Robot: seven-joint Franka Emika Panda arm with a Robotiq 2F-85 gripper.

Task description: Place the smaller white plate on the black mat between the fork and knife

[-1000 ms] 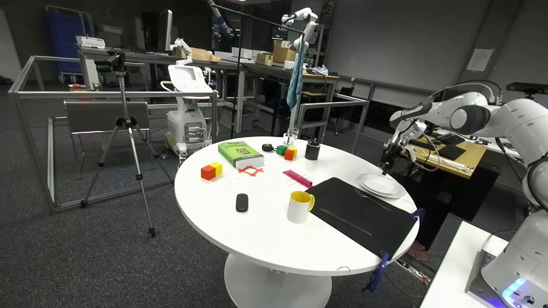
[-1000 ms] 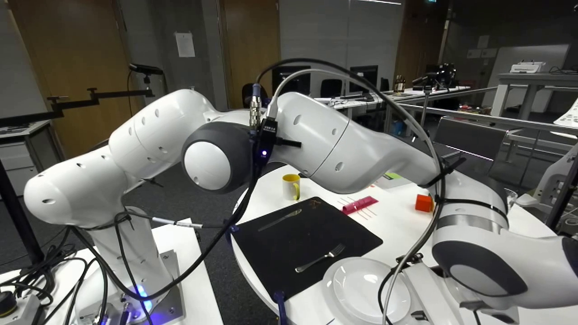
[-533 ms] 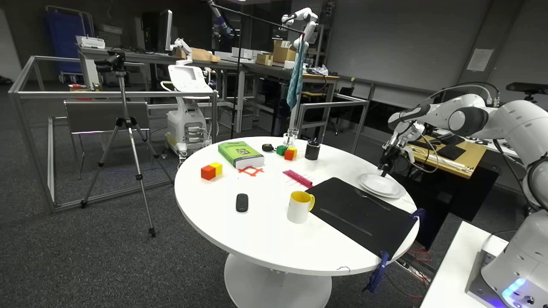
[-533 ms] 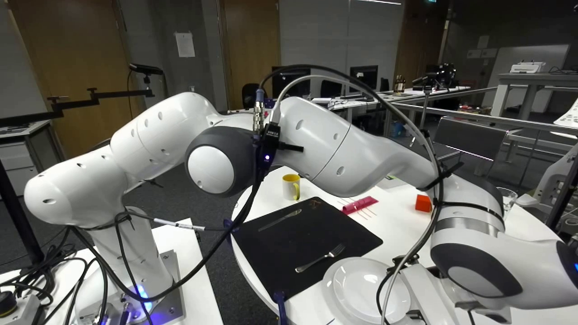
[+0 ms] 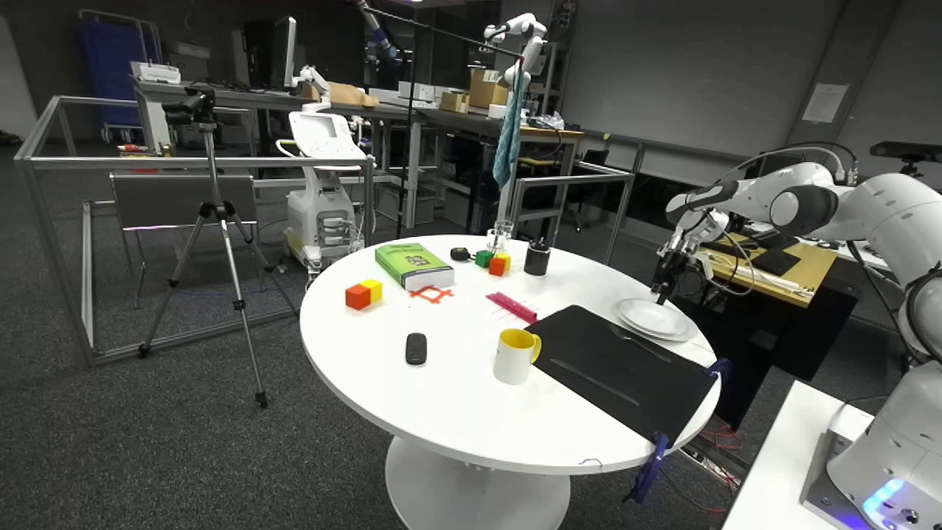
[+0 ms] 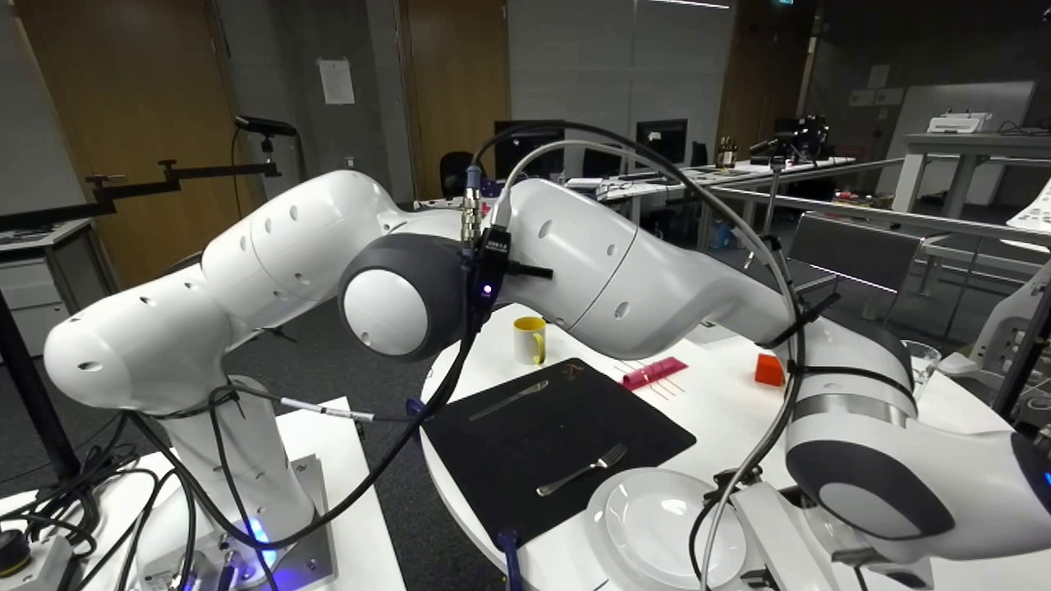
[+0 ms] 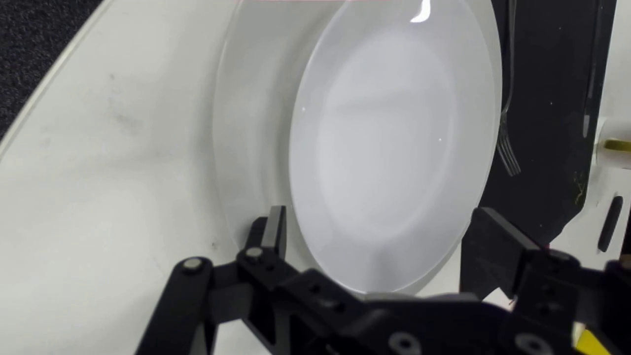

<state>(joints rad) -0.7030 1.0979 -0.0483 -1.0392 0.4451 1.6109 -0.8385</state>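
The smaller white plate (image 5: 653, 316) (image 6: 661, 525) lies on a larger white plate (image 6: 598, 538) beside the black mat (image 5: 625, 372) (image 6: 566, 431). In the wrist view the smaller plate (image 7: 389, 148) fills the middle, with the larger plate (image 7: 251, 123) under it. The fork (image 6: 581, 470) lies on the mat's plate side, and the knife (image 6: 509, 400) lies on its far side. My gripper (image 7: 379, 222) is open, with one finger on each side of the smaller plate's near end. In an exterior view the gripper (image 5: 662, 293) is at the plates' far rim; whether it touches is unclear.
A white and yellow mug (image 5: 515, 357) stands by the mat's edge. Blue clamps (image 5: 647, 471) hold the mat at the table edge. A pink rolled item (image 5: 512, 308), a green book (image 5: 413, 265), several coloured blocks (image 5: 358, 297) and a pen holder (image 5: 537, 259) stand further off.
The arm and gripper have come down slightly toward the plates, mostly in the first half second. The plates, mat, fork and knife have not moved.
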